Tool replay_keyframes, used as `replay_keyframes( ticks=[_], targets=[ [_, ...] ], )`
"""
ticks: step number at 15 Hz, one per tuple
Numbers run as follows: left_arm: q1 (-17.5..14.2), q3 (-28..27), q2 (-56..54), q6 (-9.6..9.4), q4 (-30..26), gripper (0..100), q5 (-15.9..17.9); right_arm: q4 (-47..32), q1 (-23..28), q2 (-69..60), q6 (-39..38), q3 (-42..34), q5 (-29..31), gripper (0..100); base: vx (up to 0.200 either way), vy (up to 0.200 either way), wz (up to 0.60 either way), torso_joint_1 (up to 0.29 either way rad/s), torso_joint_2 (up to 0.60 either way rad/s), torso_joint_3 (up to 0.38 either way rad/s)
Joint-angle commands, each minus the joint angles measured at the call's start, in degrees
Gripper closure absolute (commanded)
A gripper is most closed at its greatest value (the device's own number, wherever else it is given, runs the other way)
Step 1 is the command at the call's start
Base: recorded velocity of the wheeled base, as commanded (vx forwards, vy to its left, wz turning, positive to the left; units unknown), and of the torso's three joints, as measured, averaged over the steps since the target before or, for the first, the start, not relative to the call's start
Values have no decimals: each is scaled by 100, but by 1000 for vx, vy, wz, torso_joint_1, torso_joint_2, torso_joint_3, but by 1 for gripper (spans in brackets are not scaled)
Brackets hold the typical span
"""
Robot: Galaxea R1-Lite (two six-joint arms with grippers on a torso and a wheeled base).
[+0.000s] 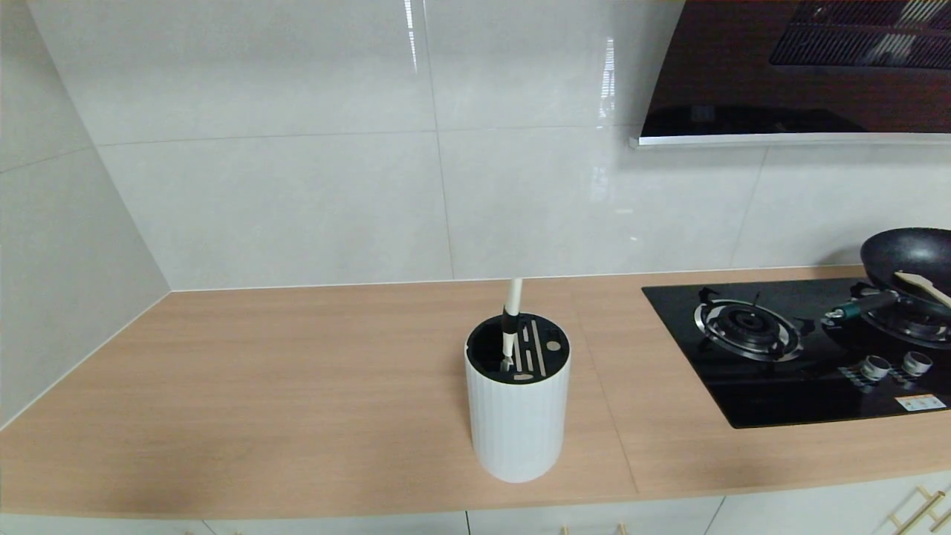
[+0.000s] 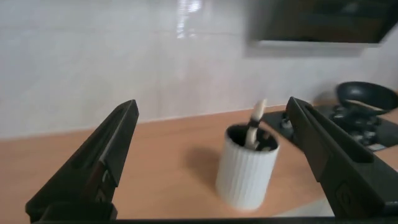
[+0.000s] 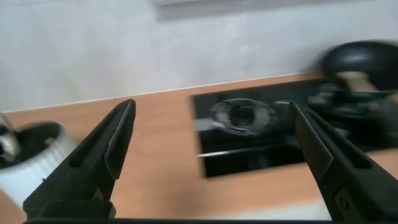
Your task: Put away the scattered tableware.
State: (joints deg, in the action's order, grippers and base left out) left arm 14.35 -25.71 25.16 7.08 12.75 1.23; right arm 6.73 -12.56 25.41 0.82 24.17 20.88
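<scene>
Jaws, left: standing wide apart and gripping nothing, with the black fingers [image 2: 106,155] framing the holder, which is sitting farther off on the desk.
Jaws, right: also spread wide and empty, the fingers [image 3: 99,155] hanging over the desk's front edge and facing the stove.
Holder: a white ribbed cylinder [image 1: 518,416] with a black slotted top, standing upright on the wooden desk [image 1: 260,386] near the middle of its front edge.
Utensil: a cream-handled piece [image 1: 511,312] sitting in the holder's open compartment, its handle sticking up and tilting slightly.
Stove: a black glass hob [image 1: 802,357] lying in the desk's right end, well apart from the holder.
Pan: a dark pan [image 1: 906,256] resting on the far right burner, with a wooden spatula [image 1: 921,286] lying in it.
</scene>
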Motion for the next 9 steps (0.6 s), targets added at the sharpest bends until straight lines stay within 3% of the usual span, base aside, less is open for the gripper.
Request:
replay_keyframes(
  ticks=[1, 4, 6, 7, 8, 9],
  targets=[
    [-776, 295, -1330, 56, -414, 0, 70, -1165, 561, -1758, 305, 290, 21, 0, 0, 0, 0, 0, 0, 0],
    [-1285, 804, -1936, 56, -431, 0, 123, -1464, 1317, -2409, 305, 52, -58, 0, 0, 0, 0, 0, 0, 0],
    [-1329, 1138, -2332, 12, -440, 0, 518, -1367, 1300, -2532, 261, -334, -32, 0, 0, 0, 0, 0, 0, 0],
    [-1417, 1402, -2507, 12, -502, 0, 949, -1148, 1300, -2532, 138, -598, -23, 0, 0, 0, 0, 0, 0, 0],
    [-1417, 1613, -2507, -32, -484, 0, 976, -1007, 1300, -2532, 112, -783, -32, 0, 0, 0, 0, 0, 0, 0],
    [-1417, 1965, -2507, -278, -458, 0, 896, -752, 1300, -2532, 103, -1134, -32, 0, 0, 0, 0, 0, 0, 0]
  ],
)
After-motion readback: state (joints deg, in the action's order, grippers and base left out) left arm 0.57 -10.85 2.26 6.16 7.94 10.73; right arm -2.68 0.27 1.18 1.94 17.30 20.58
